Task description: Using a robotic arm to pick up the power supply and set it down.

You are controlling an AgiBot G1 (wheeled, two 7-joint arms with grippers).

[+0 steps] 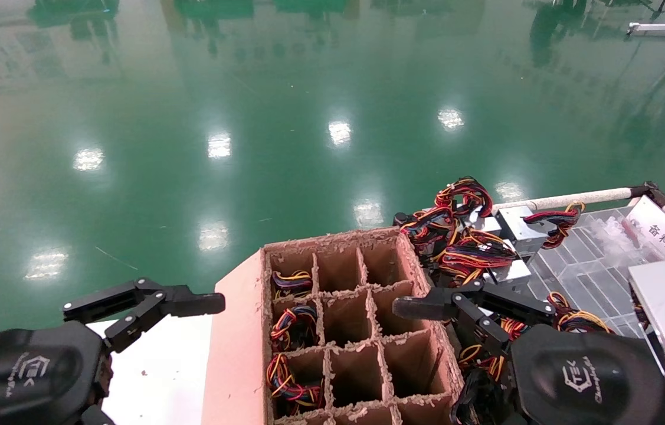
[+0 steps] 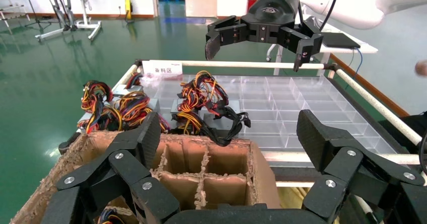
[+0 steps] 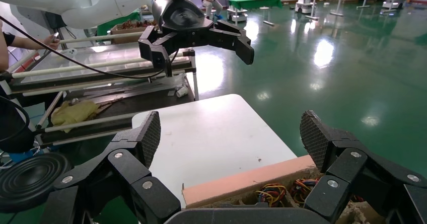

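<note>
Green glossy floor [image 1: 249, 118] fills the upper frame. Lower centre sits a cardboard divider box [image 1: 356, 330]; its left-hand cells already hold bundled cables, the rest are empty. Power supplies [image 1: 509, 236] with coloured wiring lie piled at centre right on a clear tray [image 1: 598, 265], none lifted yet. Right gripper [image 1: 426, 307] hangs spread wide and empty between box and pile; left gripper [image 1: 149, 304], also agape and empty, waits lower left.
</note>
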